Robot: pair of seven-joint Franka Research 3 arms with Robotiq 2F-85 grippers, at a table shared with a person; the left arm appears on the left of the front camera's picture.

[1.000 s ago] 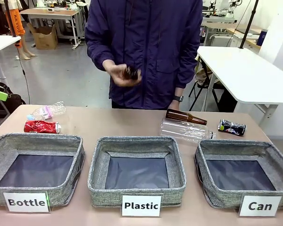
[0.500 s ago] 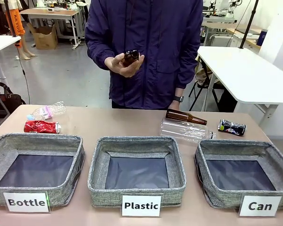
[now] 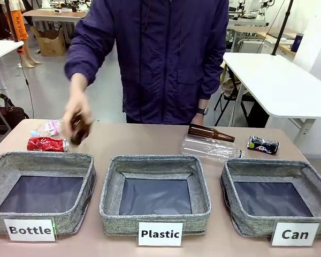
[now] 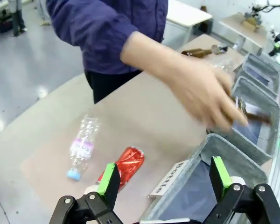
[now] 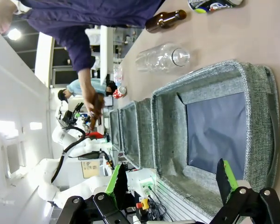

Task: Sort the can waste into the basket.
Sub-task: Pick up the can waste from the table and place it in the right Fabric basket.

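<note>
Your left gripper (image 4: 164, 176) stands wide open with nothing between its pads. The red can (image 4: 126, 165) lies on the worktop (image 4: 144, 112) just ahead of one finger, beside the corner of the Bottle bin (image 4: 233, 151). Your right gripper (image 5: 171, 179) is equally spread and empty. The Can basket (image 5: 263, 116) sits directly ahead of it, and the dark can (image 5: 214, 4) lies beyond the basket's far rim. Neither can is in the basket, so you're at the first reach. The person's hand (image 4: 200, 93), carrying a brown bottle (image 3: 79, 130), crosses ahead of the left gripper. Let it clear first, I'd say, then descend squarely over the crushed can.
</note>
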